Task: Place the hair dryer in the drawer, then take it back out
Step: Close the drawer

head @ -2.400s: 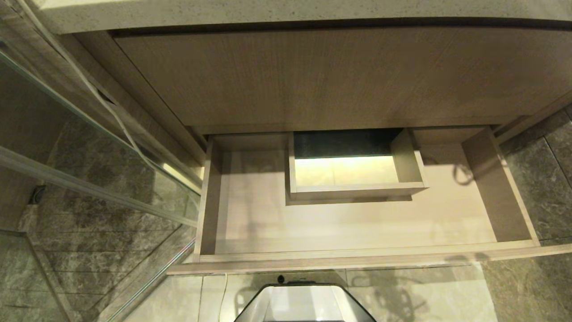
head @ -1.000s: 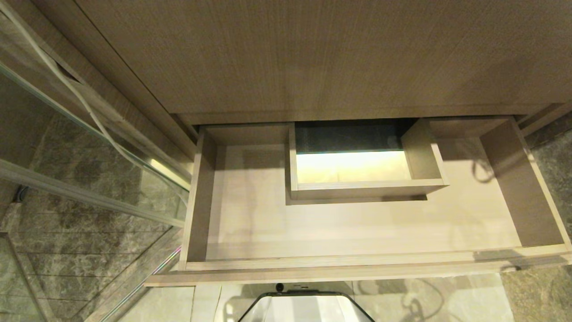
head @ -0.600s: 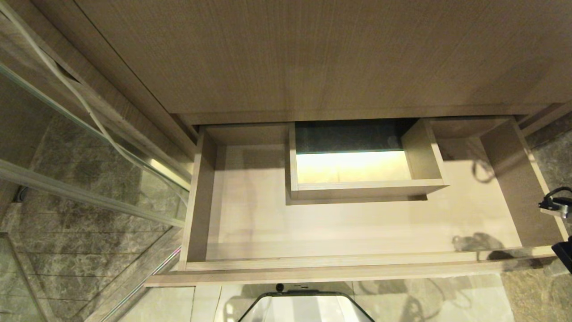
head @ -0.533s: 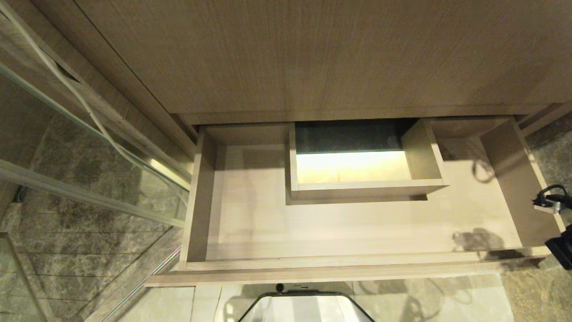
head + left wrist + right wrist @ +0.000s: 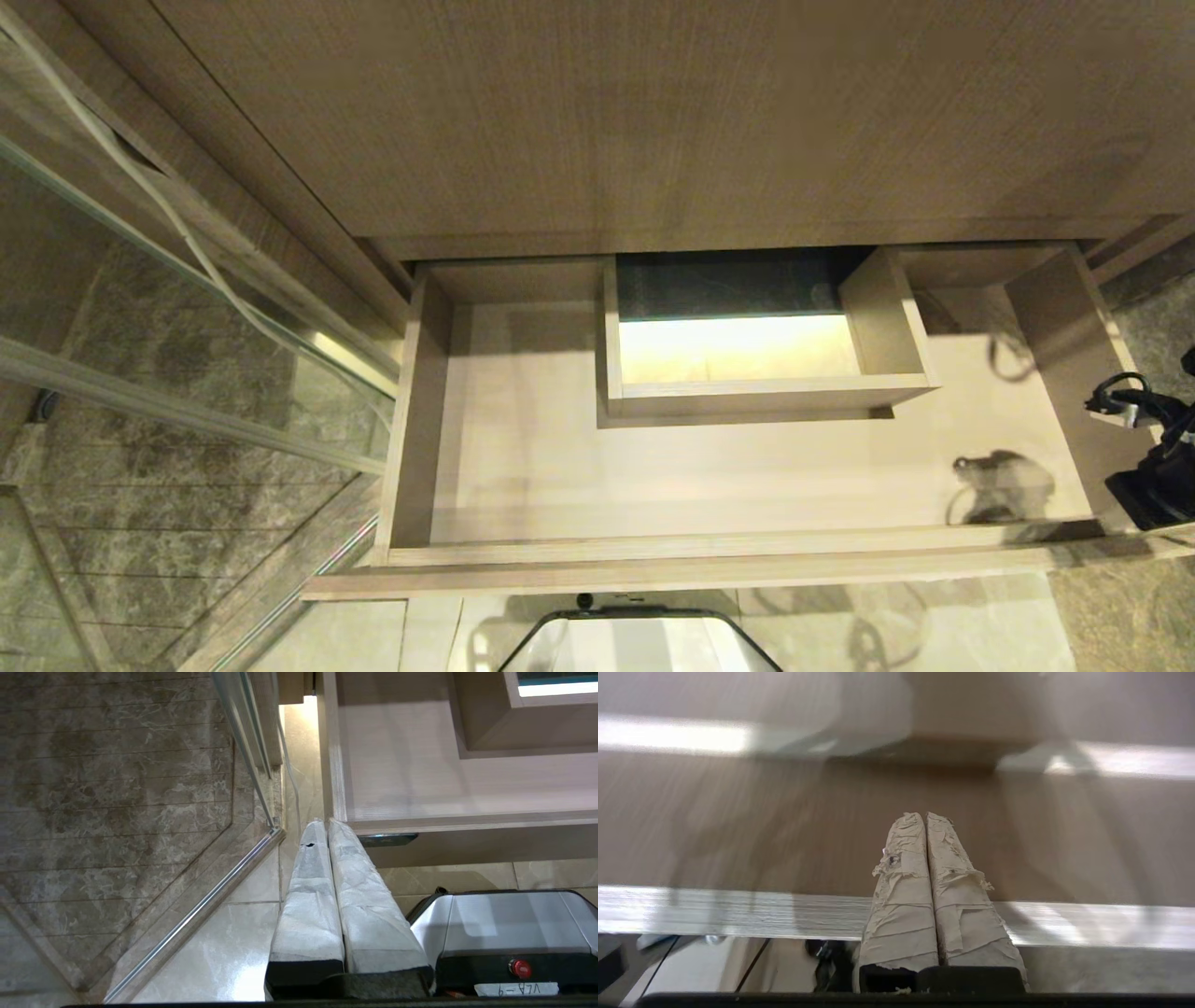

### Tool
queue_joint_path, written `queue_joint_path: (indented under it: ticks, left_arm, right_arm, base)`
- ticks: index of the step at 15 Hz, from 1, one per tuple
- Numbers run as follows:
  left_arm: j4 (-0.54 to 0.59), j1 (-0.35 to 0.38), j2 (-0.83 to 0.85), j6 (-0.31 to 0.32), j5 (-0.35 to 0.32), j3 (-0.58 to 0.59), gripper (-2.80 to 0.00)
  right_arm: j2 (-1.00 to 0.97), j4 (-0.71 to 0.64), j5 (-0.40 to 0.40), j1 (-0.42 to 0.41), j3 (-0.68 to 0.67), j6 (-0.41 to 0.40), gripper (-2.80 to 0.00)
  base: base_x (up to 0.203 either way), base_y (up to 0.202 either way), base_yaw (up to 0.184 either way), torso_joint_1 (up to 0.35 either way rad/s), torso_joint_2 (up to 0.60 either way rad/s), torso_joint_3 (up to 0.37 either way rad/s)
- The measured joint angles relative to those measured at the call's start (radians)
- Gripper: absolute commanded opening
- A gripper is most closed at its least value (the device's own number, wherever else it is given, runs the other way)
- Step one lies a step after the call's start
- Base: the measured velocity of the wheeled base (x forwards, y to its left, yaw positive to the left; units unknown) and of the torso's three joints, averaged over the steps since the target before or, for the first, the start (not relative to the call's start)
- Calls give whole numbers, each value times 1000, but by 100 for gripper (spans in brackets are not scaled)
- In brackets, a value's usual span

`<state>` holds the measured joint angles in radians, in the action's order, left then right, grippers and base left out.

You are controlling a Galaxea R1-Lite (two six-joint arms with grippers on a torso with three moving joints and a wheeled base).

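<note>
The drawer (image 5: 523, 467) stands pulled out below the taller wood panel (image 5: 653, 121), its floor bare around the boxed cut-out (image 5: 747, 392) at mid-back; the hair dryer shows in no view. The right gripper (image 5: 926, 817), fingers pressed together and holding nothing, hangs at the drawer's right front corner. The left gripper (image 5: 325, 823), likewise pressed together, sits near the drawer's left front corner, above the floor tiles (image 5: 224, 933).

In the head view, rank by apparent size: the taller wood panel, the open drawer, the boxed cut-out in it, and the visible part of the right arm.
1. Wood panel, nearest the camera, so its lead is partly perspective.
2. Drawer.
3. Boxed cut-out.
4. Right arm, cropped by the frame edge.
</note>
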<state>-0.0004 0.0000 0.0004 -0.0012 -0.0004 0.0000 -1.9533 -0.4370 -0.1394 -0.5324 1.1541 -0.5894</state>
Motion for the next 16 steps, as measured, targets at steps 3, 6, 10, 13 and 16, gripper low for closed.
queue_joint_path:
  ticks: [3, 6, 10, 13, 16]
  left_arm:
    - [0, -2, 0, 0, 0, 0, -280]
    - [1, -2, 0, 0, 0, 0, -280]
    - [0, -2, 0, 0, 0, 0, -280]
    - [0, -2, 0, 0, 0, 0, -280]
    - [1, -2, 0, 0, 0, 0, -280]
  right_arm:
    - [33, 19, -38, 0, 47, 2, -280]
    - [85, 19, -61, 0, 84, -5, -280]
    - [173, -67, -33, -4, 72, -48, -280]
    - [225, -227, 50, -14, 22, -124, -280]
    - [236, -256, 87, -20, -43, -142, -280]
  base:
    - [0, 0, 0, 0, 0, 0]
    - [0, 0, 0, 0, 0, 0]
    - [0, 0, 0, 0, 0, 0]
    - [0, 0, 0, 0, 0, 0]
    - [0, 0, 0, 0, 0, 0]
